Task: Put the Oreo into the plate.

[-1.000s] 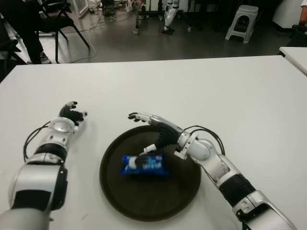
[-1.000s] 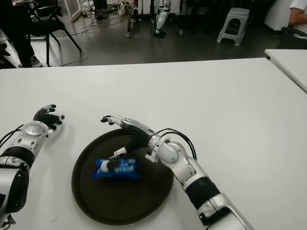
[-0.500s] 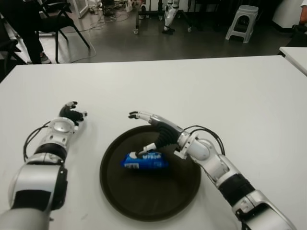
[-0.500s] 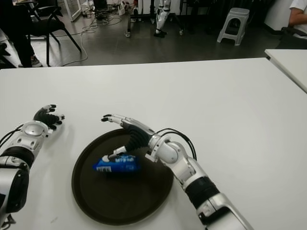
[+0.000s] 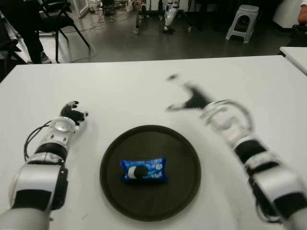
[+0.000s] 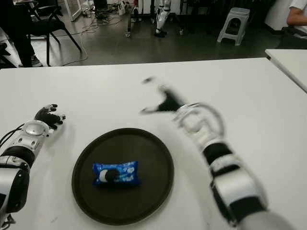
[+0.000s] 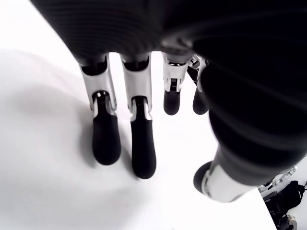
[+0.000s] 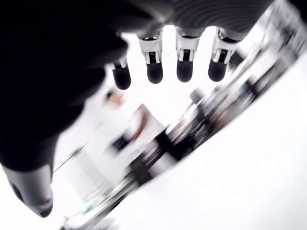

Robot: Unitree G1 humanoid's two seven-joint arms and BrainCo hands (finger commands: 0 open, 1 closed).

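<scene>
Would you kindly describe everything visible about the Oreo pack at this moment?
The Oreo pack is a small blue wrapper, glossy like plastic film, with white lettering and a dark cookie pictured near one end. It looks sealed and lies flat, lengthwise across the view, slightly left of the middle of the round dark plate. Only the plate touches it; neither hand is on it.

A white surface (image 5: 144, 81) fills the foreground. Beyond it, on the grey floor (image 5: 144, 43), stand a grey plastic stool (image 5: 239, 21) and a black chair (image 5: 60, 19).
</scene>
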